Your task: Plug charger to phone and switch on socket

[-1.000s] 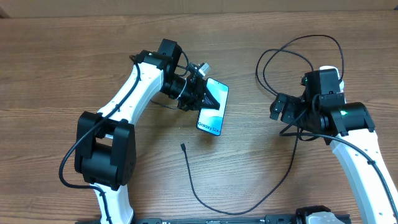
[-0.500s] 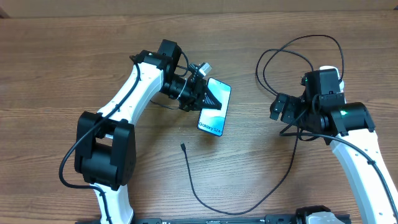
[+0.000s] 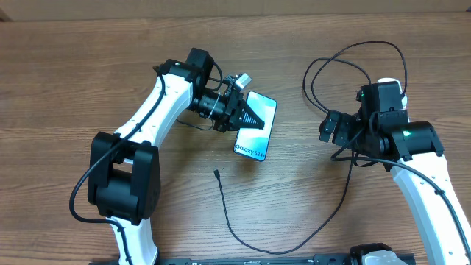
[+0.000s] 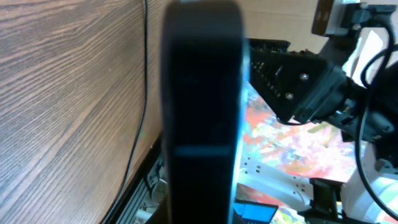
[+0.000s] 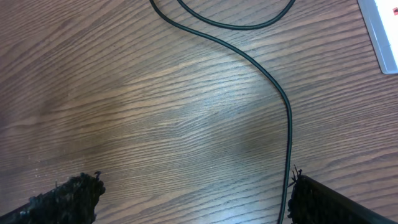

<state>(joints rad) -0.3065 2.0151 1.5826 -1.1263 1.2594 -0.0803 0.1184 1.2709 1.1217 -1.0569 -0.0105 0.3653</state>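
From overhead, the left gripper [image 3: 248,118] reaches toward the middle of the wooden table [image 3: 88,66] and is closed on the middle of the phone's left long side. The phone's blue screen faces up and its lower end points at the near edge. The charger [image 3: 229,221] has its small connector tip on the table just below the phone, apart from it. Its thin black cable curves toward the near edge, rises on the right and loops near the far right corner. The right gripper [image 3: 329,126] sits to the right, beside those loops. In the left wrist view the phone [image 4: 202,112] fills the centre as a dark slab seen edge-on, a thin blue line along its right side, clamped in the jaws. In the right wrist view both fingertips [image 5: 68,196] show at the bottom corners, spread wide with the cable between, close to the right one. The cable crosses the table ahead, and a white flat edge [image 5: 379,34] shows at the top right corner — what it is cannot be told.
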